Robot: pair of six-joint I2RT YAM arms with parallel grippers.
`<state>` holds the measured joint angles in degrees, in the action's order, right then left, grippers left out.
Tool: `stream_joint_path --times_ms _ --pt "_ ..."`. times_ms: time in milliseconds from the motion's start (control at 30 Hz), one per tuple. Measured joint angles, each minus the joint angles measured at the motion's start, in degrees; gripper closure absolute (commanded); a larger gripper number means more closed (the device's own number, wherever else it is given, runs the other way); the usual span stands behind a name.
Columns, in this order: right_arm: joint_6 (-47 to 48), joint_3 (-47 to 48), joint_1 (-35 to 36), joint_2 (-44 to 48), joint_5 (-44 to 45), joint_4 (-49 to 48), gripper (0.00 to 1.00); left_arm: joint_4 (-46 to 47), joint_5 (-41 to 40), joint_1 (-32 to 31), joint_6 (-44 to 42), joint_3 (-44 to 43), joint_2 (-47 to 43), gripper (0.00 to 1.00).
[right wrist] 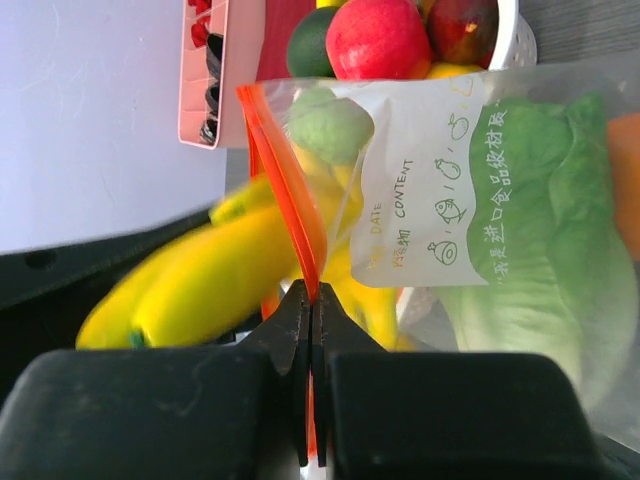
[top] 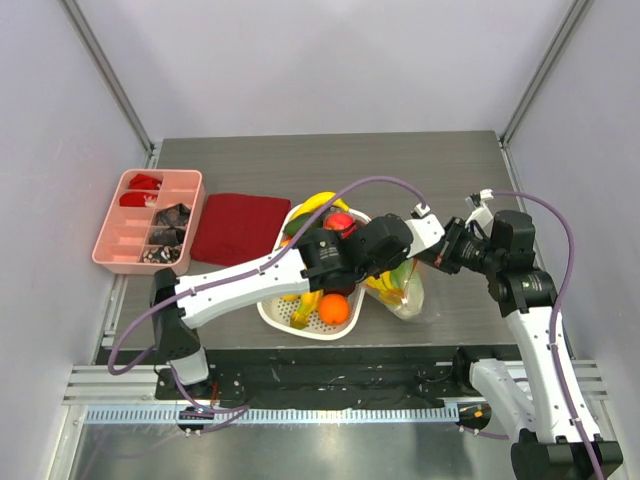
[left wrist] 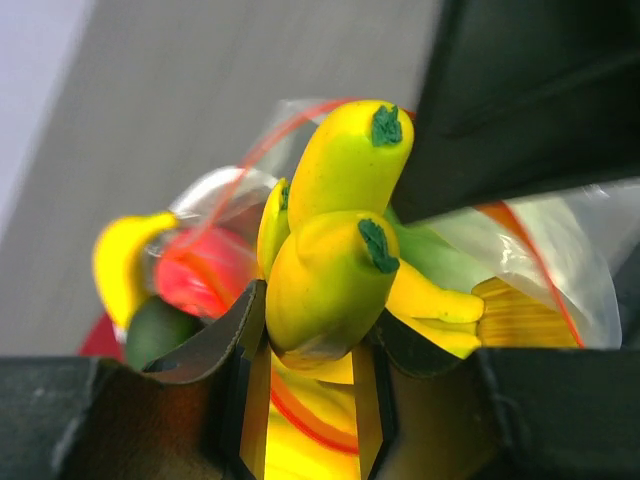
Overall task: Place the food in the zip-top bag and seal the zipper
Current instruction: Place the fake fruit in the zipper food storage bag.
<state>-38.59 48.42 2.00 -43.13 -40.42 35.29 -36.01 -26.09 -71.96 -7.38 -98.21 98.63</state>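
My left gripper (left wrist: 318,345) is shut on a bunch of yellow bananas (left wrist: 335,270), holding it at the open mouth of the zip-top bag (left wrist: 570,260). The clear bag (top: 410,295) lies right of the white basket (top: 275,310), with a pale-green cabbage (right wrist: 540,230) inside it. My right gripper (right wrist: 312,300) is shut on the red-orange zipper (right wrist: 290,190) at the bag's mouth, its jaws pressed together on the strip. From above, the left gripper (top: 400,262) and right gripper (top: 437,255) meet over the bag. More food stays in the basket: a red apple (top: 340,222), an orange (top: 334,310) and another banana (top: 320,202).
A dark red cloth (top: 240,228) lies left of the basket. A pink divided tray (top: 148,220) with small items sits at the table's left edge. Grey walls close in the table on both sides and at the back.
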Motion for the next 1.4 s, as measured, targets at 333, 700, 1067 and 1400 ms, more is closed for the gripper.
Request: stream_joint_path --times_ms 333,700,1067,1400 --pt "-4.66 -2.16 -0.02 0.94 -0.28 -2.43 0.99 -16.57 14.88 5.16 13.64 -7.52 8.79 1.0" --pt "-5.09 -2.16 0.02 1.03 -0.61 -3.56 0.99 -25.0 24.04 10.29 15.34 -16.28 15.34 0.47" --pt "-3.02 -1.81 0.0 1.68 -0.42 -3.56 0.99 -25.73 33.48 17.42 16.28 -11.72 7.08 0.34" --pt "-2.03 -1.14 0.0 2.03 -0.39 -3.56 0.99 -25.38 37.99 23.39 17.29 -2.78 1.6 0.39"
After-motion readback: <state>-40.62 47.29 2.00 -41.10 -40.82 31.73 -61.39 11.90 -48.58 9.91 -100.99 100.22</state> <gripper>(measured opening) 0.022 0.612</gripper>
